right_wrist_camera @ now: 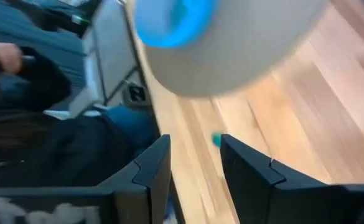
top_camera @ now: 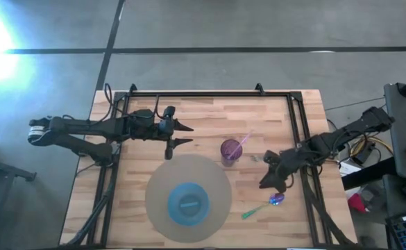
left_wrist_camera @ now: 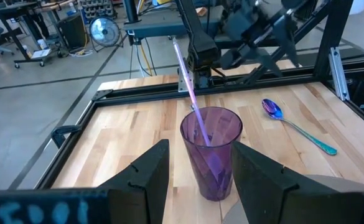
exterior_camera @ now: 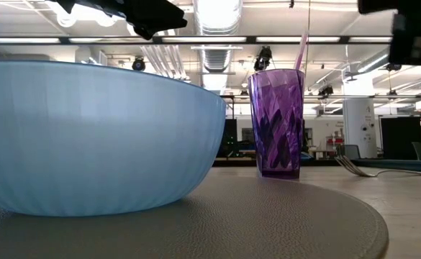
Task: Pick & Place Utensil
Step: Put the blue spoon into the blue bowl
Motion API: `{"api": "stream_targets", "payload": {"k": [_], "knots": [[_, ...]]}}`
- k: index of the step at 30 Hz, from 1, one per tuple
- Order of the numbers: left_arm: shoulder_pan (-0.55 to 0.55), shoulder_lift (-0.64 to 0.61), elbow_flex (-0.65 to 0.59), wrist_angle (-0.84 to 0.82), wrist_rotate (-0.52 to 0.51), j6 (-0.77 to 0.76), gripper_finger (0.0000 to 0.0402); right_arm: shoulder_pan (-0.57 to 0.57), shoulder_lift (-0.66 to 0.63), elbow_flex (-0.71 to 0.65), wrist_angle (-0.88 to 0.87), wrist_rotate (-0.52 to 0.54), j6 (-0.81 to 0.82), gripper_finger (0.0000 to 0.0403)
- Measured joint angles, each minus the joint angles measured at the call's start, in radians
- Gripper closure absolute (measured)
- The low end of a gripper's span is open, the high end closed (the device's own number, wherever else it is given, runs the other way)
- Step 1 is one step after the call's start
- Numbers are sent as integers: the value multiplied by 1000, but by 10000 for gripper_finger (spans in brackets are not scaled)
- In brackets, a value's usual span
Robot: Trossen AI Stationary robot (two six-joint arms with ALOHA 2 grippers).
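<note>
Wood planks in a pale butcher-block pattern make up the table (top_camera: 209, 118), framed by black rails. On it lies a round grey mat (top_camera: 189, 196) with a pebbled, leathery surface, carrying a ribbed blue bowl (top_camera: 188, 203). Just beyond the mat stands a faceted purple plastic cup (top_camera: 230, 149) with a thin pink straw (top_camera: 243, 142) leaning out of it.

The spoon (top_camera: 261, 207), shiny with a purple bowl and a teal handle, lies flat on the wood beside the mat's right edge, near the right gripper (top_camera: 270, 178), which hovers well above it with fingers apart and nothing between them. The left gripper (top_camera: 183, 135) hangs over the table left of the cup, fingers spread, empty.

The low view shows a metal fork (exterior_camera: 358, 168) lying on the table behind the cup; the spoon does not show there. The left wrist view gives the spoon's sheen most clearly, the low view the cup's cut pattern. The right wrist view is blurred, with a dark-sleeved person (right_wrist_camera: 38, 134) past the table's edge. No writing can be read.
</note>
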Motion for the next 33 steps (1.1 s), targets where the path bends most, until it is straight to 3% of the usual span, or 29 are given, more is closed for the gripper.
{"api": "stream_targets", "payload": {"k": [12,22,33], "knots": [[0,0,0,0,0,1,236,51,-1,-3,-256,-42,137,267],[0,0,0,0,0,1,236,96,0,-62,-278,-70,283,251],[0,0,0,0,0,-6,236,107,0,-138,-292,-97,331,218]]}}
